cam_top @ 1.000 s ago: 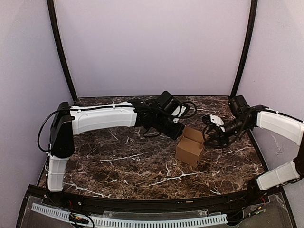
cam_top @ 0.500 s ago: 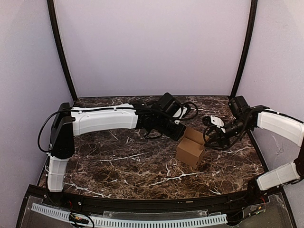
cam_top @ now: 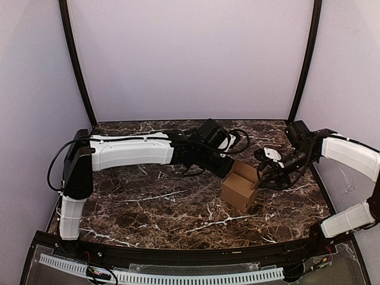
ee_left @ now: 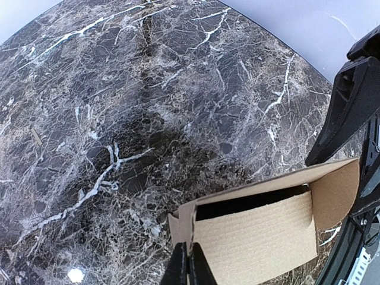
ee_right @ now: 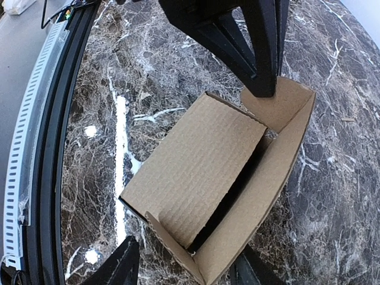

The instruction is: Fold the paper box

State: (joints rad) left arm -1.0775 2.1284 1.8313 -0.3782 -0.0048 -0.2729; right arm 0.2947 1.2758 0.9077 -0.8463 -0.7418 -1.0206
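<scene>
The paper box (cam_top: 240, 190) is a small brown cardboard box lying on the marble table, with one long lid panel and rounded end tabs standing out. In the left wrist view its open slot (ee_left: 261, 237) shows dark. My left gripper (ee_left: 189, 267) is shut on the thin flap at the box's corner; in the top view this left gripper (cam_top: 228, 170) sits at the box's far left edge. My right gripper (ee_right: 184, 270) is open, its fingers (ee_right: 122, 264) straddling the near end of the box (ee_right: 202, 172) without touching it. The right gripper (cam_top: 265, 168) hangs just right of the box.
The dark marble table (cam_top: 148, 202) spreads to the left and front of the box. A black frame rail with a white perforated strip (cam_top: 178, 276) runs along the near edge. Lavender walls and black corner poles (cam_top: 77, 65) close in the back and sides.
The right gripper's jaws have spread a little wider and the arm has moved slightly toward the near edge. The box and the left gripper have shifted a little to the right.
</scene>
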